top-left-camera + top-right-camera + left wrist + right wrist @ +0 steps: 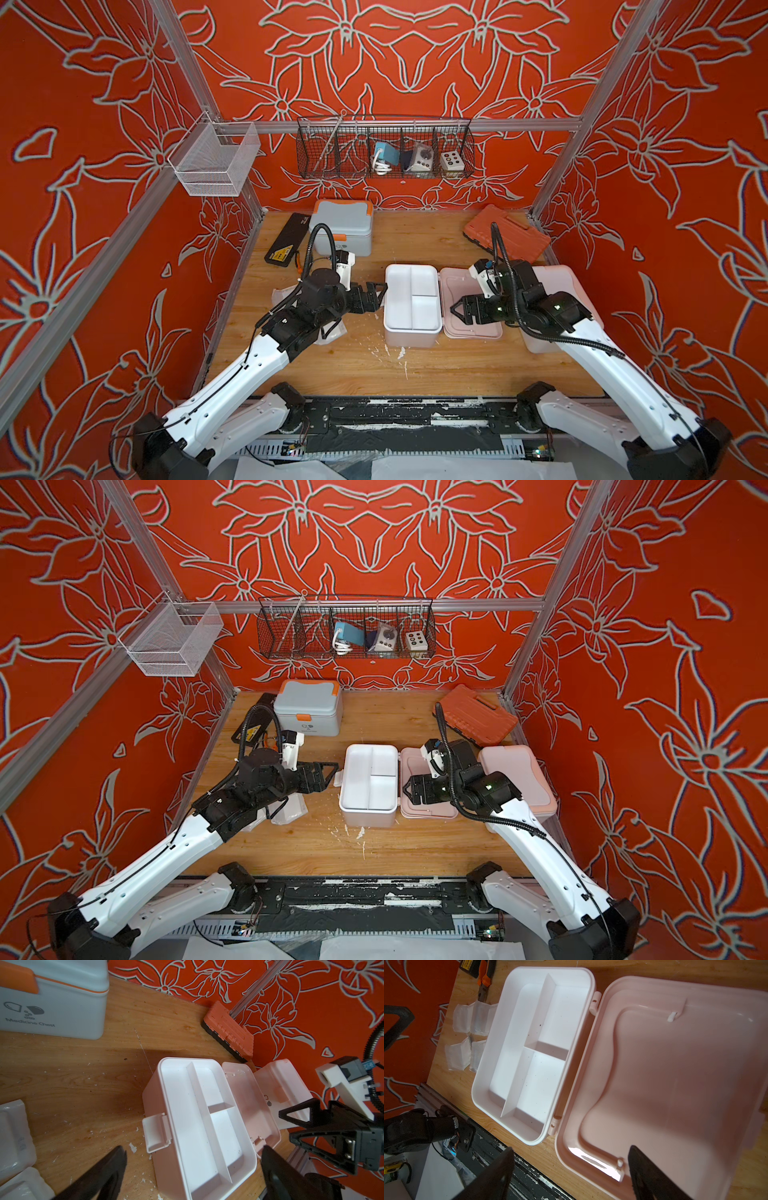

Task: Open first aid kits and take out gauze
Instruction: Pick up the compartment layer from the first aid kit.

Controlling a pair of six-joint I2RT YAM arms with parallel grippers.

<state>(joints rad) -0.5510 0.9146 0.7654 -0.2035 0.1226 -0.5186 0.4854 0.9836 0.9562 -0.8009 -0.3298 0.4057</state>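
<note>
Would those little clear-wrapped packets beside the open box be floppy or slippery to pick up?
Probably floppy and light: the packets look thin and crinkled. Likely slippery: the clear wrapping shines. Lying flat on the table, they might slide when nudged.

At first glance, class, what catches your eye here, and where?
The open white kit at the table's centre stands out: its peach lid lies flung back and its divided tray is empty. The left gripper beside its latch and the right gripper over the lid are both open. Clear-wrapped gauze packets lie under the left arm.
</note>
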